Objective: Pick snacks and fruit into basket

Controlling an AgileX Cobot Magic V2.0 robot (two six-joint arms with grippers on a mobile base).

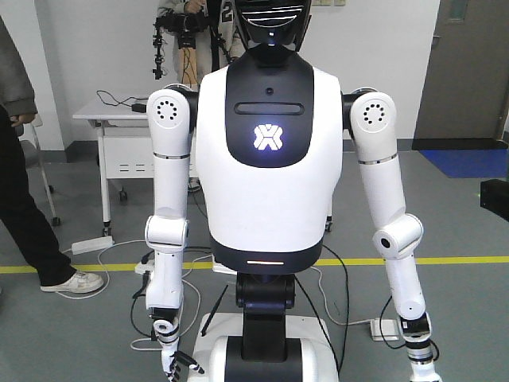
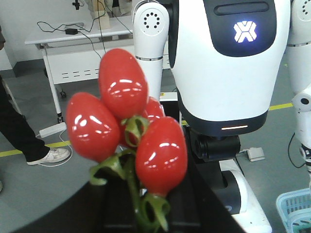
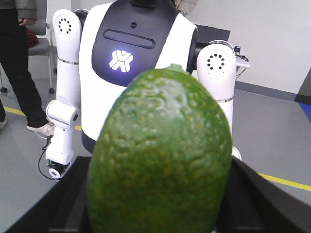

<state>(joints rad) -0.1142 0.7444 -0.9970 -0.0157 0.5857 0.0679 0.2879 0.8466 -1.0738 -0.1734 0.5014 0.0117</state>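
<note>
Left claw: clamped on glossy red tomato cluster, curly green stems.
Right claw: gripping bumpy green fruit.
Basket: light blue, slatted, on floor.

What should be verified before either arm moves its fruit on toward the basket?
1. Green bumpy-skinned fruit held by right hand: ok, dark fingers flank both sides.
2. Red tomato bunch held by left hand: ok, the green stems run down between the dark fingers.
3. Basket located: ok, a light blue corner shows low right in the left wrist view.
4. Room in the basket: cannot tell, mostly out of frame.
5. Path ahead: not ok, a white humanoid robot stands directly in front.
</note>
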